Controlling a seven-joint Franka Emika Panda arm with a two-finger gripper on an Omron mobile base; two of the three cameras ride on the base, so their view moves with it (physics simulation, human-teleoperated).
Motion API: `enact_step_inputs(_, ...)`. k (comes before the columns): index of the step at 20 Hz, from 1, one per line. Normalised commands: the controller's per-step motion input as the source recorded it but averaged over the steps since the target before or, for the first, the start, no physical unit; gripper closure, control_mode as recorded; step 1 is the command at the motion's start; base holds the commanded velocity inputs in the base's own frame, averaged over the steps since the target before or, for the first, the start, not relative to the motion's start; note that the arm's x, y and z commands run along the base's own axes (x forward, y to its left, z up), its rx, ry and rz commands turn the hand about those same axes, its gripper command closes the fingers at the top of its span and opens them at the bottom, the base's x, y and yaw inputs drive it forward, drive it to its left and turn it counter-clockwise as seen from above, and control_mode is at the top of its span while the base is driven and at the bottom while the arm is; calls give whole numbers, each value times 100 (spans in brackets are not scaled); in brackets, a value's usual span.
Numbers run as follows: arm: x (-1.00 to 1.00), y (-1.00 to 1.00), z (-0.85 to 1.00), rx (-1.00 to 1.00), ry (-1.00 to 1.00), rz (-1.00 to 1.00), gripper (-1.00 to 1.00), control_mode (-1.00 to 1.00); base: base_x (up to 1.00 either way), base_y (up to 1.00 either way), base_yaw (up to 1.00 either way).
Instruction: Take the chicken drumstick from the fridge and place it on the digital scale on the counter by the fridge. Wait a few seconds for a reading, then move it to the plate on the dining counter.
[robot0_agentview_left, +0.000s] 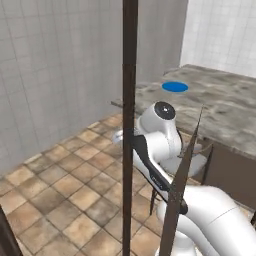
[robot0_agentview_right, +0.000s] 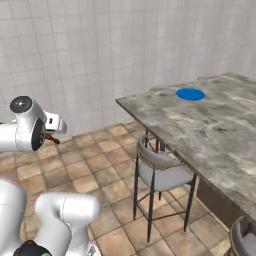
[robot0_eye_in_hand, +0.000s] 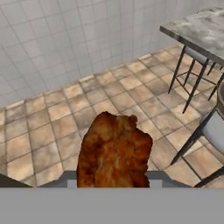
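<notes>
Hand view: 1 chicken drumstick (robot0_eye_in_hand: 114, 151).

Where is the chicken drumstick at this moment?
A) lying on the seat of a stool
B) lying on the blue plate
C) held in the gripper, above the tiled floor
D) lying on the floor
C: in the hand view the chicken drumstick sits at the gripper with floor tiles behind it, and the plate on the dining counter is bare.
</notes>
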Motion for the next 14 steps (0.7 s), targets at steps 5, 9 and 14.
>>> enact_step_inputs(5,0,0,0,0,0,0,100,100,100,57,-23)
enact_step_inputs(9,0,0,0,0,0,0,100,100,100,48,-27)
enact_step_inputs(14,0,0,0,0,0,0,100,100,100,46,-30)
